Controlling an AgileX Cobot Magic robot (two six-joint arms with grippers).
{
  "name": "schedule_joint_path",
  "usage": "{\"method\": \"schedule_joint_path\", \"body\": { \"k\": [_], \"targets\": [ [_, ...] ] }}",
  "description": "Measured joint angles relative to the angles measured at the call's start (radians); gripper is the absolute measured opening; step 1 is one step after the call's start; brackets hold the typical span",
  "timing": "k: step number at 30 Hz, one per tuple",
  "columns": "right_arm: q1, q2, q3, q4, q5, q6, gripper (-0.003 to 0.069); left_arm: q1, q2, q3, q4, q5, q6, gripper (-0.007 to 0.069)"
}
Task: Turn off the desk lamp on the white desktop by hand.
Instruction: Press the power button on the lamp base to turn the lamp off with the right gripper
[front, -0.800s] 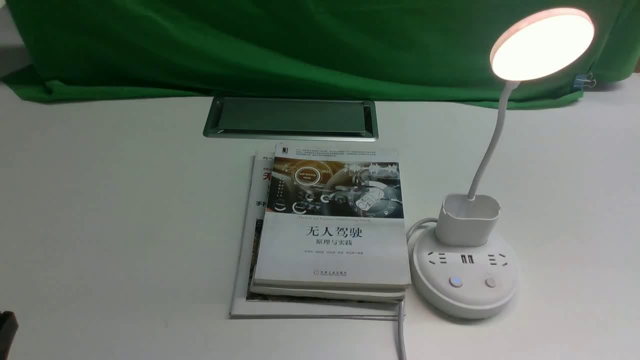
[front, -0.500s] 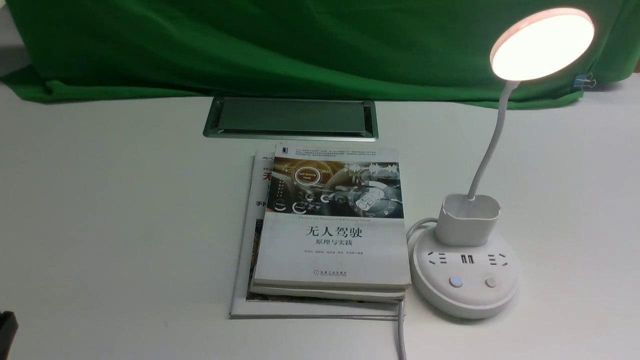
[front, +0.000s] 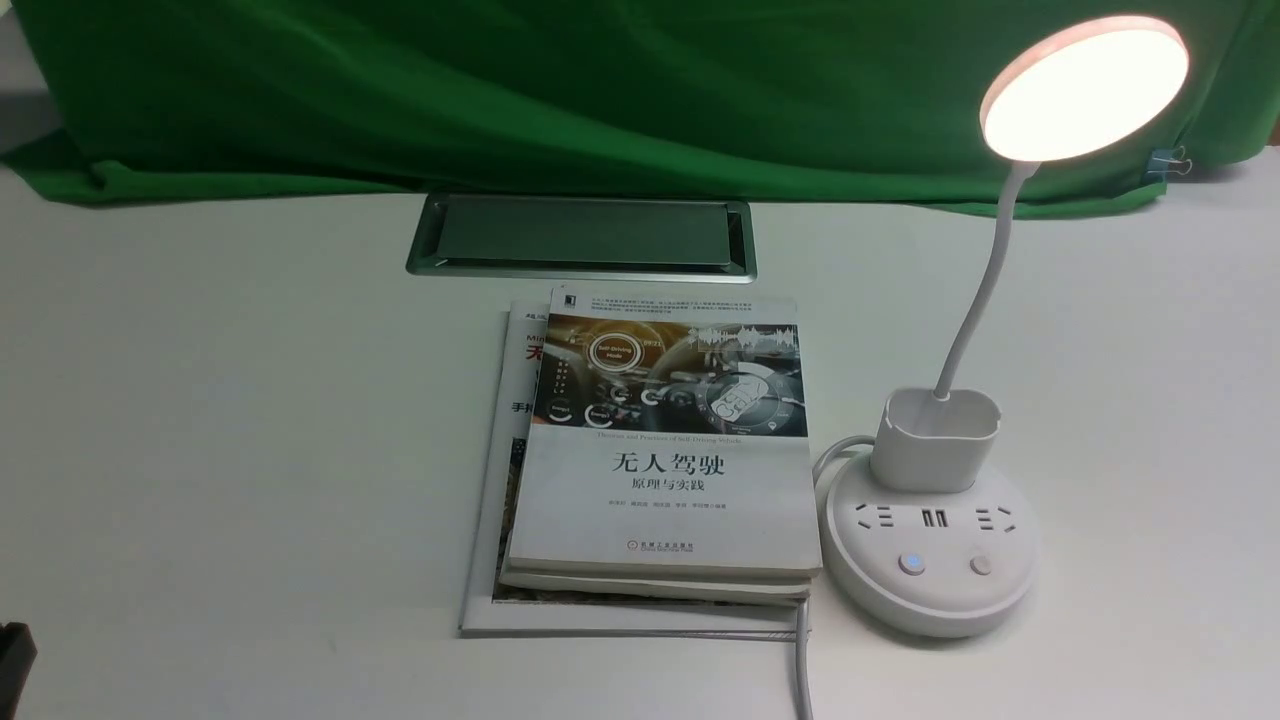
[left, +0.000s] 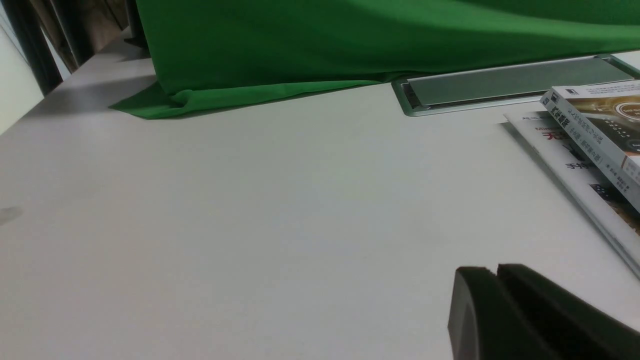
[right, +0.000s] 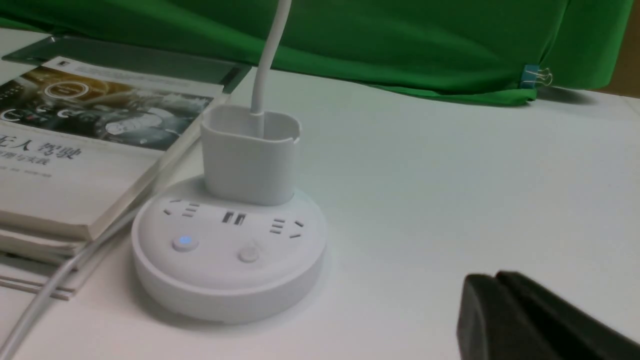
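Note:
The desk lamp stands at the right of the white desktop (front: 250, 420). Its round disc head (front: 1085, 88) glows, on a thin bent neck above the cup holder (front: 935, 440) and round base (front: 930, 570). The base's left button (front: 911, 563) glows blue; the right button (front: 981, 565) is unlit. In the right wrist view the base (right: 227, 270) lies ahead of my right gripper (right: 495, 280), which is shut, empty and well apart from it. My left gripper (left: 496, 272) is shut and empty over bare desktop, far from the lamp.
A stack of books (front: 665, 450) lies just left of the lamp base, with the lamp's white cable (front: 802, 660) running along its edge. The silver-framed grey hatch (front: 580, 237) is behind the books. Green cloth (front: 600, 90) hangs at the back. A dark arm part (front: 12, 655) shows bottom left.

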Motion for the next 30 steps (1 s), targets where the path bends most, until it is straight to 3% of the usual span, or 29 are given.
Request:
{"method": "schedule_joint_path", "body": {
  "k": [10, 13, 16, 19, 25, 30],
  "targets": [
    [0.0, 0.0, 0.0, 0.005, -0.034, 0.017, 0.0056, 0.0, 0.0, 0.0, 0.0, 0.0, -0.001, 0.002],
    [0.0, 0.0, 0.0, 0.028, -0.101, 0.13, 0.0056, 0.0, 0.0, 0.0, 0.0, 0.0, -0.001, 0.002],
    [0.0, 0.0, 0.0, 0.05, -0.218, 0.403, 0.0056, 0.0, 0.0, 0.0, 0.0, 0.0, -0.001, 0.002],
    [0.0, 0.0, 0.0, 0.053, -0.292, 0.564, 0.0056, 0.0, 0.0, 0.0, 0.0, 0.0, -0.001, 0.002],
    [0.0, 0.0, 0.0, 0.054, -0.333, 0.633, 0.0056, 0.0, 0.0, 0.0, 0.0, 0.0, -0.001, 0.002],
    [0.0, 0.075, -0.107, 0.056, -0.128, 0.571, 0.0054, 0.0, 0.0, 0.0, 0.0, 0.0, -0.001, 0.002]
  ]
}}
